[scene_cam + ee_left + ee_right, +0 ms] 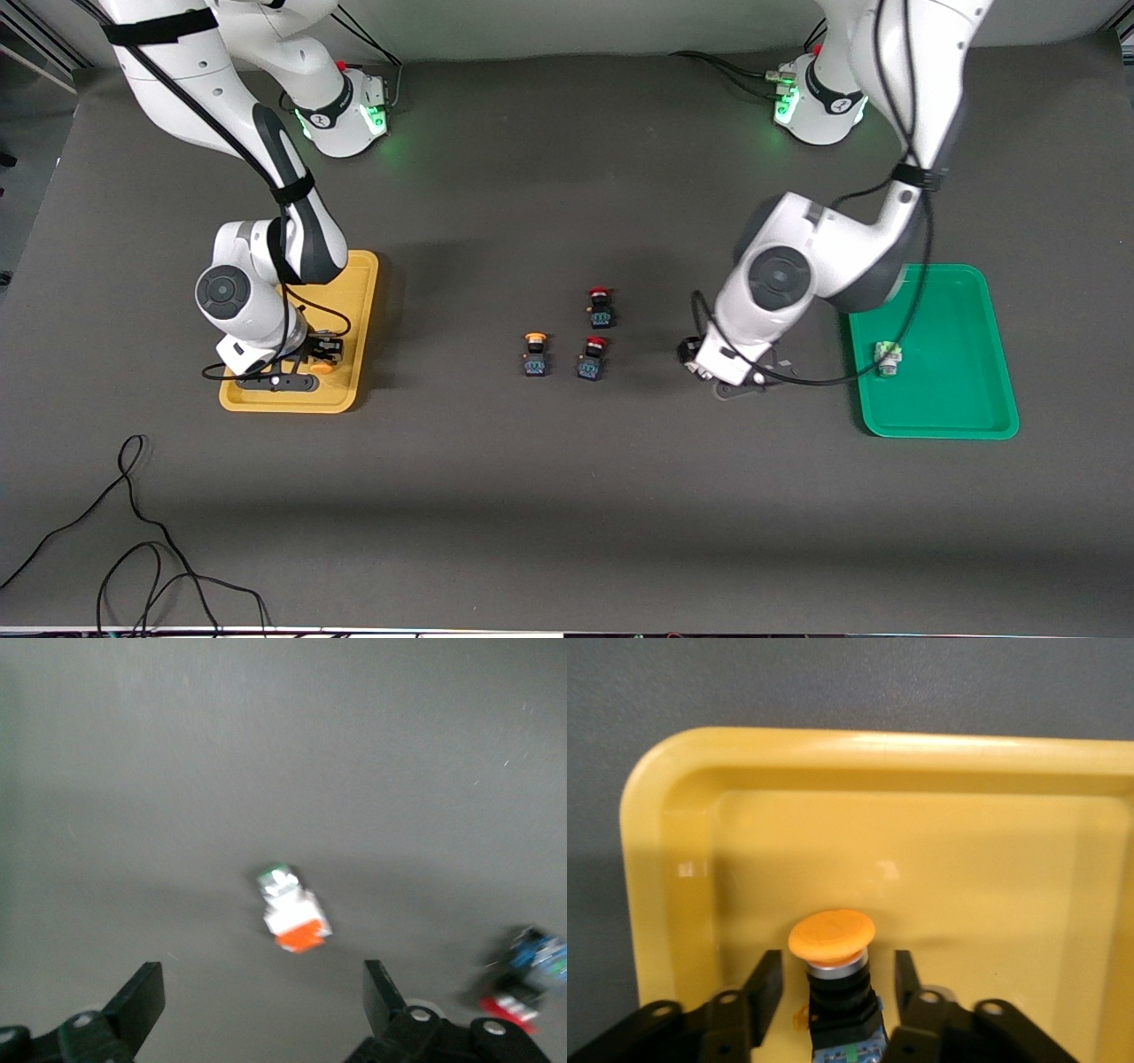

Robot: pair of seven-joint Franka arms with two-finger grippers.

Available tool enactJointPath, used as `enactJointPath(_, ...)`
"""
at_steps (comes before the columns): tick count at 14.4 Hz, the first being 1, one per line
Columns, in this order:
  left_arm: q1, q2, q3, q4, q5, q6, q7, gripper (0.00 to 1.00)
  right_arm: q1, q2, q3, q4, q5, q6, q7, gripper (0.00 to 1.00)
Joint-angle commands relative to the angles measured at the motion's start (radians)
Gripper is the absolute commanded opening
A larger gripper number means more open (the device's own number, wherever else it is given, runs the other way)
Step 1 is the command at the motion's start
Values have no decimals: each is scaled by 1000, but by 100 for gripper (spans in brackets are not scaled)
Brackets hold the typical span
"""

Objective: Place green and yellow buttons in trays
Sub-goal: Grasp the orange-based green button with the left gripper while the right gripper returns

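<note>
Currently, per view:
Right gripper (837, 985): low inside the yellow tray (363, 292), at the end nearer the front camera. Fingers (765, 983) slightly apart, one on each side of an orange-capped button (833, 943); a gap shows on both sides, so no clamp on it.
Orange-capped button in tray: lies on the tray floor, cap pointing away from the wrist camera, black body between the fingers.
Left gripper (264, 1001): over bare counter (567, 496) between the button cluster and the green tray (966, 416). Fingers wide apart, nothing between them.
White button with orange block (292, 912): on the counter under the left gripper, lying tilted, green end away from the fingers. Hidden by the arm in the front view.
Green tray: at the left arm's end of the counter. One white-grey button (887, 358) lies inside, near the rim toward the counter's middle.
Counter middle: second orange-capped button (535, 353) on a black-blue body, just beside a red-capped button (593, 357). Another red-capped button (601, 307) sits farther from the front camera than those two.
Loose black cable (133, 532): on the counter near the front camera, at the right arm's end.
</note>
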Motion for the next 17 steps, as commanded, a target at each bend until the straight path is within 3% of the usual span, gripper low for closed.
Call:
enactJointPath(1,-3,-13,9,6,-22,2,-222,100,5,-104,-6,17,21,-139,-18,100)
enactJointPath(4,0,20,10,-2,-28,43,-286,100,5,-196,-4,133,31,-418,25,100)
enactJointPath(7,-3,126,12,-3,-12,131,-309,100,42,-197,11,325,77,-675,98,100)
enactJointPath(9,-4,170,13,-5,-2,166,-313,100,89,-187,14,379,148,-695,184,100)
enactJointPath(10,-9,178,13,-5,3,168,-315,94,128,-172,14,402,174,-686,233,100)
enactJointPath(11,-10,180,13,-6,4,166,-313,74,155,-139,13,442,194,-684,278,100)
enactJointPath(12,-9,180,13,-6,4,165,-313,48,174,-94,14,498,209,-686,321,100)
enactJointPath(14,-9,180,15,-6,4,165,-313,30,229,-8,16,597,257,-686,352,100)
enactJointPath(15,-9,180,16,-6,4,165,-313,12,246,28,16,635,290,-680,384,100)
enactJointPath(16,-7,178,16,-6,4,160,-312,0,261,67,16,675,312,-660,423,100)
enactJointPath(17,-4,171,16,-2,4,148,-307,0,292,102,17,704,315,-642,466,100)
